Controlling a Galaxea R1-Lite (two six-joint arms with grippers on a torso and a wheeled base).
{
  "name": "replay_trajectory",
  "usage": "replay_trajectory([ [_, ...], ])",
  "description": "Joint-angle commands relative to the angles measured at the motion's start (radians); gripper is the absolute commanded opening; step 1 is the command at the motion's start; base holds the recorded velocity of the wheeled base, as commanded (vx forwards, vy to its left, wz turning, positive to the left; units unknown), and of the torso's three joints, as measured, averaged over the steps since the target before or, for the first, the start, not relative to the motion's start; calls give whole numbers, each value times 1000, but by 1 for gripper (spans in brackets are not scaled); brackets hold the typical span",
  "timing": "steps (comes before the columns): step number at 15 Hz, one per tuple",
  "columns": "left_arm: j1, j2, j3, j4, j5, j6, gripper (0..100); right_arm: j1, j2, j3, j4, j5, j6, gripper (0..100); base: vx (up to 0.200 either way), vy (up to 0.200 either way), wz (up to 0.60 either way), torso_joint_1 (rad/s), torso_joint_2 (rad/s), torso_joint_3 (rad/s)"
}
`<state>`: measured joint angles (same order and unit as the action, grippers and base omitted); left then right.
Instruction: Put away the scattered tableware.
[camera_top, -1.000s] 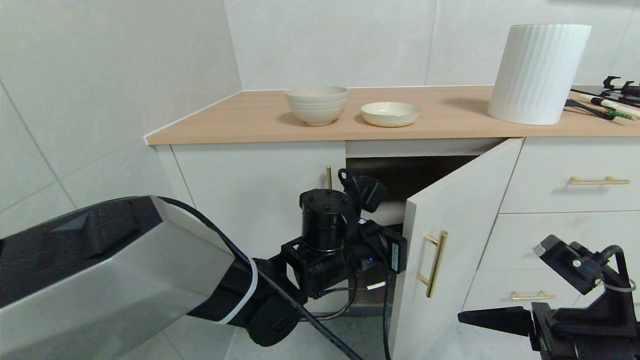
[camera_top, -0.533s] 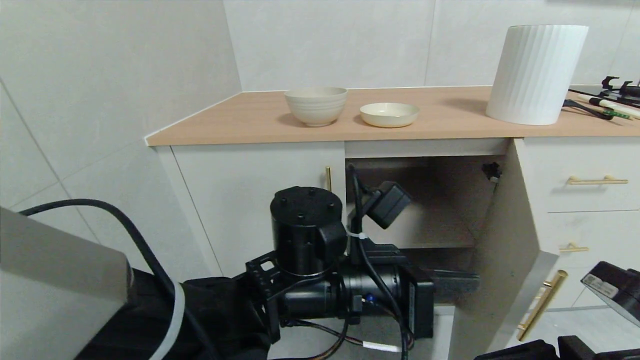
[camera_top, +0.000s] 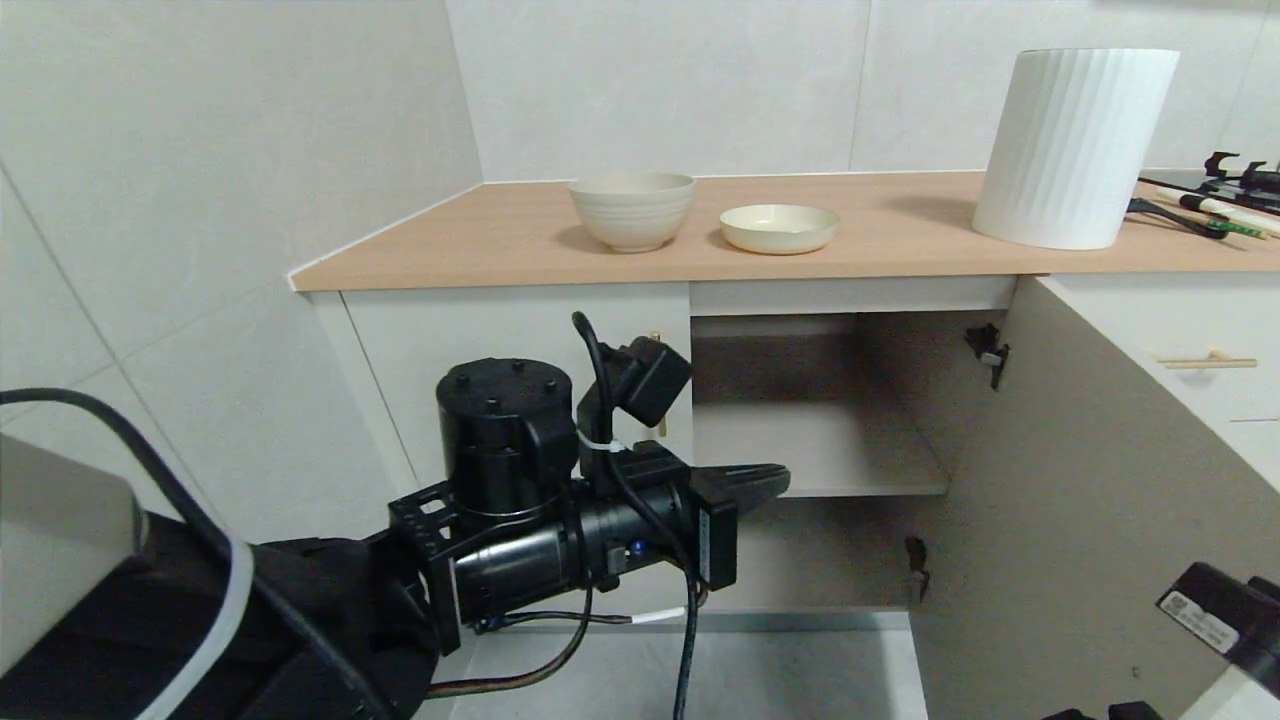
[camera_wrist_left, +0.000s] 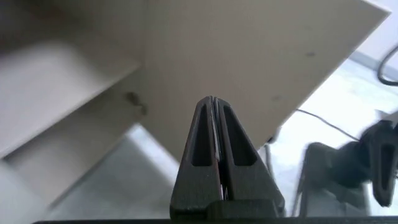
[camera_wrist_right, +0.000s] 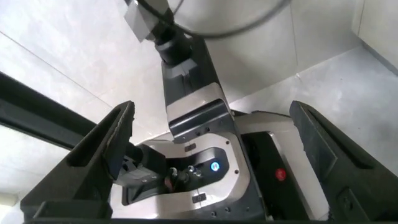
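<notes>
The cream bowl is sitting on the wooden table, towards its left end, and the shallow cream plate is resting just beside it on the right, the two near each other but not touching. Farther right on the same table a tall white ribbed container is standing upright, and a cluster of dark utensils is lying at the far right edge. Below the table, the cabinet door is hanging wide open to the right, showing a pale shelf inside the cabinet with a lower compartment beneath it. The left gripper is hanging low in front of the open cabinet at about the height of the shelf, pointing right towards the opening. In the left wrist view its fingers are pressing flat together with nothing between them, and the inner face of the door is showing beyond them. The right gripper is sitting low on the near right, and its fingers are spreading wide apart, holding nothing. A gold drawer handle is peeking out past the top edge of the open door.
</notes>
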<state>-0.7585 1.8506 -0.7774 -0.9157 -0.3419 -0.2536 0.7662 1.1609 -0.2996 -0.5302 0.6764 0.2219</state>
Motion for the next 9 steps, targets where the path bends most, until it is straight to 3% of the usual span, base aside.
replay_trajectory([
  [1,39,-113,60,46,9,10,0,1,91,-39,-1,-112,1,100,0,0,0,0,0,0],
  [2,67,-194,87,130,11,17,0,1,171,-78,-4,-339,2,100,0,0,0,0,0,0],
  [3,91,-235,95,176,12,17,0,7,192,-90,-10,-429,7,100,0,0,0,0,0,0],
  [4,157,-317,96,278,15,22,0,12,203,-135,-1,-466,17,100,0,0,0,0,0,0],
  [5,180,-341,96,302,17,27,0,8,204,-144,-1,-471,22,100,0,0,0,0,0,0],
  [6,245,-410,98,371,15,36,0,-51,232,-187,7,-486,22,100,0,0,0,0,0,0],
  [8,280,-475,121,443,17,37,0,-154,260,-251,62,-494,22,100,0,0,0,0,0,0],
  [9,289,-498,132,465,17,36,100,-186,273,-296,95,-494,20,100,0,0,0,0,0,0],
])
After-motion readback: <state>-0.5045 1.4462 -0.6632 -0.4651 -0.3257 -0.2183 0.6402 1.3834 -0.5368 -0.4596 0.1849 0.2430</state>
